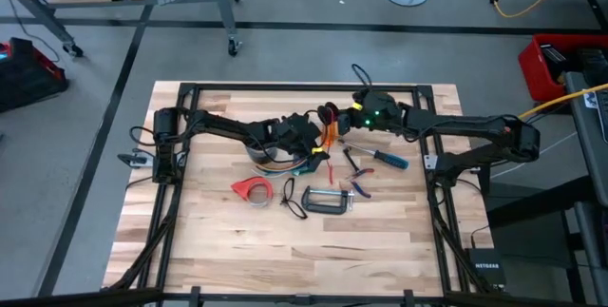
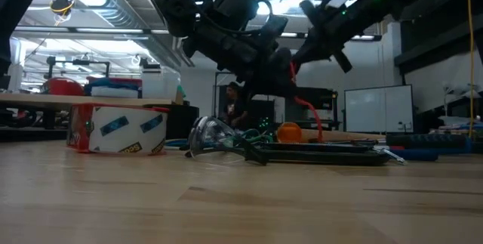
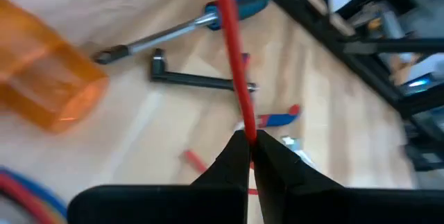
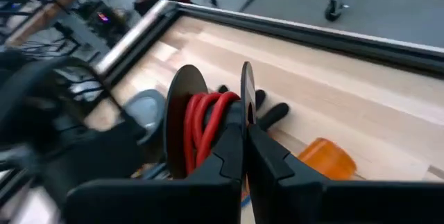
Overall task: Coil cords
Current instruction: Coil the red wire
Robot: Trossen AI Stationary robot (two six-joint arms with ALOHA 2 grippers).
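Left gripper [image 3: 248, 156]: fingers clenched on red cord [image 3: 232, 64] | Right gripper [image 4: 244, 144]: fingers clenched on spool [image 4: 208, 113] above surface [image 1: 285, 240]

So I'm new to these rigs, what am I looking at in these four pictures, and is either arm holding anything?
Two dark robot arms work over a pale wooden table. One picture looks straight down on the table, one looks level across it, and two come from cameras on the arms' wrists. The left gripper has its fingers shut on a thin red cord that runs taut away from it. The right gripper is shut on the thin disc rim of a spool wound with red cord. Lying on the table are a red tape dispenser, a grey metal C-clamp, a blue-handled screwdriver and small blue-and-red pliers. A person shows far behind in the level view.
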